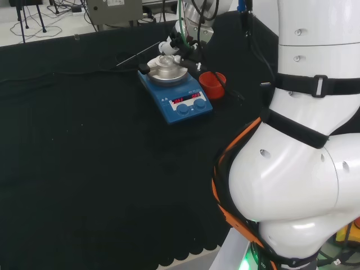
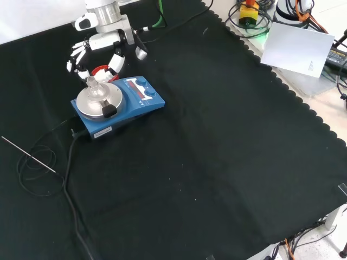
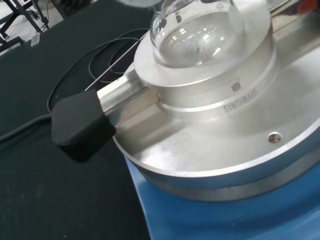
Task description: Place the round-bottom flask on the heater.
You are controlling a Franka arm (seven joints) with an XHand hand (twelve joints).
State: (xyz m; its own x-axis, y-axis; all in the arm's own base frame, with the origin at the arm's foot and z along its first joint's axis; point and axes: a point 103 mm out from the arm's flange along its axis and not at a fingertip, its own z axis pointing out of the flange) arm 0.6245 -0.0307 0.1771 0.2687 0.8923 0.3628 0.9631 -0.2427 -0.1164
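1. Clear glass made up the round-bottom flask [image 3: 200, 30], its bulb seated in the silvery metal block [image 3: 210, 95] on top of the blue heater [image 2: 133, 105]; highlights glinted on its curved wall in the wrist view, and nothing could be made out inside it.
2. In the front view the flask [image 2: 93, 86] stood upright in the upper left of the frame, with its short neck pointing up from the round metal plate.
3. In the head view the flask [image 1: 166, 61] sat at the upper centre, hard to separate from the bright metal under it.
4. A black handle knob [image 3: 80, 125] stuck out from the side of the metal block on a silvery stem.
5. The hand [image 2: 100, 51] hovered just behind the heater in the front view, its fingers [image 2: 76, 57] spread and only lightly bent to either side of the neck, released and gripping nothing.
6. A red ribbed ring [image 1: 212, 84] stood just right of the heater in the head view, on the black cloth [image 2: 227, 151].
7. A thin metal rod [image 2: 27, 154] and a looped black cable [image 2: 46, 176] lay at the left edge of the front view.
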